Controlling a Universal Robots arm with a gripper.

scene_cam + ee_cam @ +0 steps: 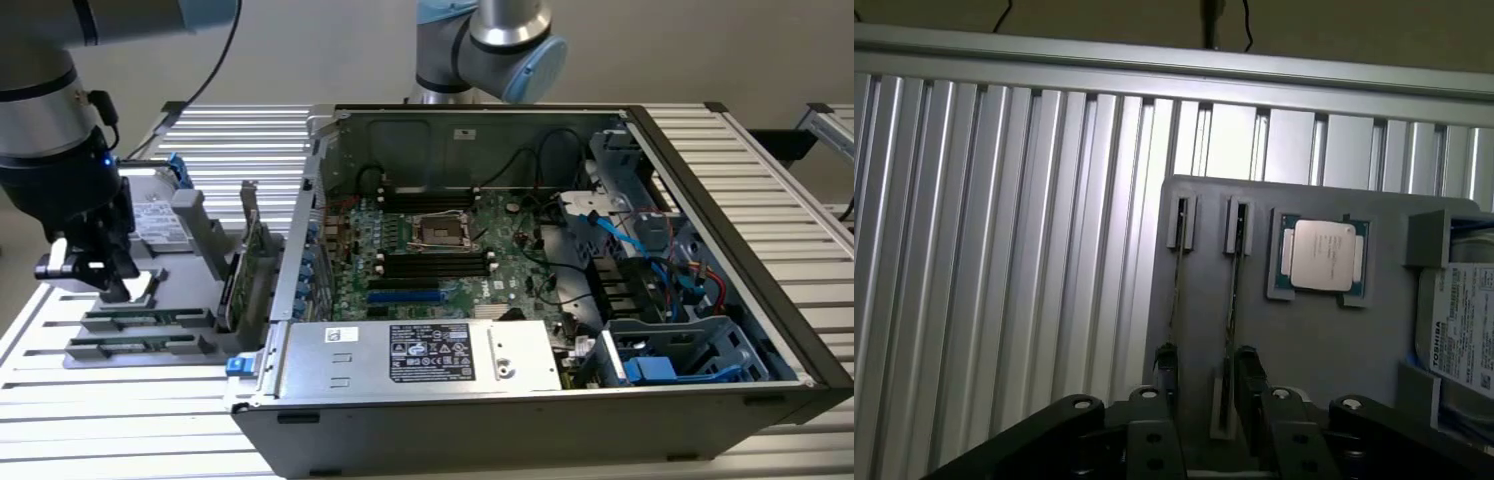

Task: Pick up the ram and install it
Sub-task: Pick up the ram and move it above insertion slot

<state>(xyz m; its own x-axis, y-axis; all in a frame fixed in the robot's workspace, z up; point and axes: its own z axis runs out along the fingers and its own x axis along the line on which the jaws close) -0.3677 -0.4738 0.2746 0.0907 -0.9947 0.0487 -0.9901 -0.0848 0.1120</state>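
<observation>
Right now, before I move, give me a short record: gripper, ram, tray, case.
gripper: open, holding nothing, low over the tray
ram: on edge in a tray holder, second stick beside it
tray: also holds a cpu, lying flat
case: open, to the exterior view's right of the tray
</observation>
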